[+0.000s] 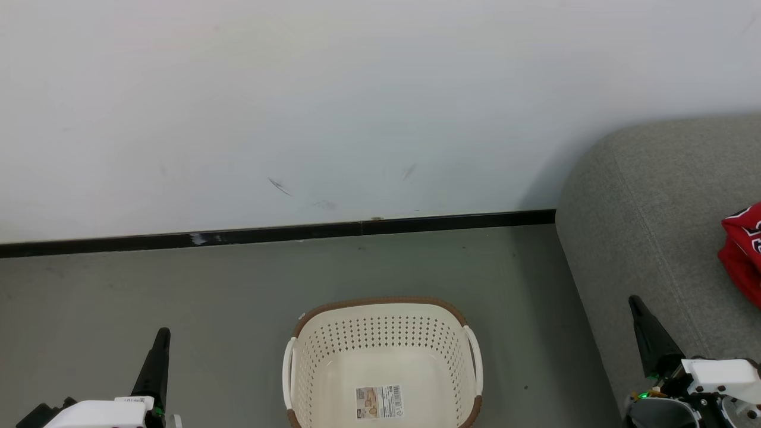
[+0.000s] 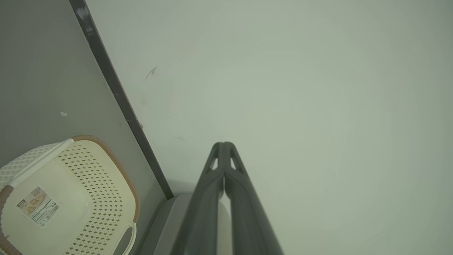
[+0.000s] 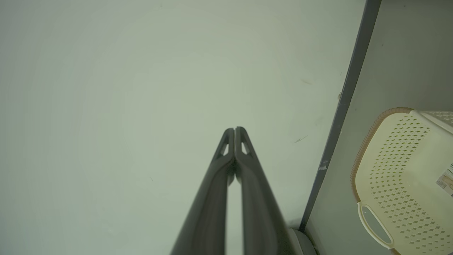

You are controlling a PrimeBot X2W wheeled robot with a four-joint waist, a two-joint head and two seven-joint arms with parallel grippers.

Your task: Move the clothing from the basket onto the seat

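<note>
- Your oval cream-white plastic laundry basket with the brown woven-look rim (image 1: pixel 380 301) stands upright on the grey floor (image 1: pixel 178 285), low in the middle of the head view, between your two arms.
- Inside it you can see its bare perforated walls and a barcode sticker (image 1: pixel 379 402) lying flat on its bottom.
- The bright red soft fabric clothing (image 1: pixel 743 249) lies on the large grey woven-fabric sofa seat (image 1: pixel 642 226) at the far right, well apart from the basket.
- The frame edge cuts the clothing off. It seems to carry white and black markings, but you cannot tell from here whether it is one garment or more.
- Your left gripper (image 2: pixel 223 145) points at the plain white wall (image 2: pixel 318 88), with its jaws clenched tip to tip on nothing. The basket (image 2: pixel 106 148) sits off to the lower left of that wrist view.
- Your right gripper (image 3: pixel 234 130) also faces the wall, its jaws pressed together and grasping nothing. The basket (image 3: pixel 368 141) is at the right edge of that wrist view.
- A black skirting strip (image 1: pixel 267 233) runs along the foot of the wall behind the basket and ends at the seat's rounded corner.
</note>
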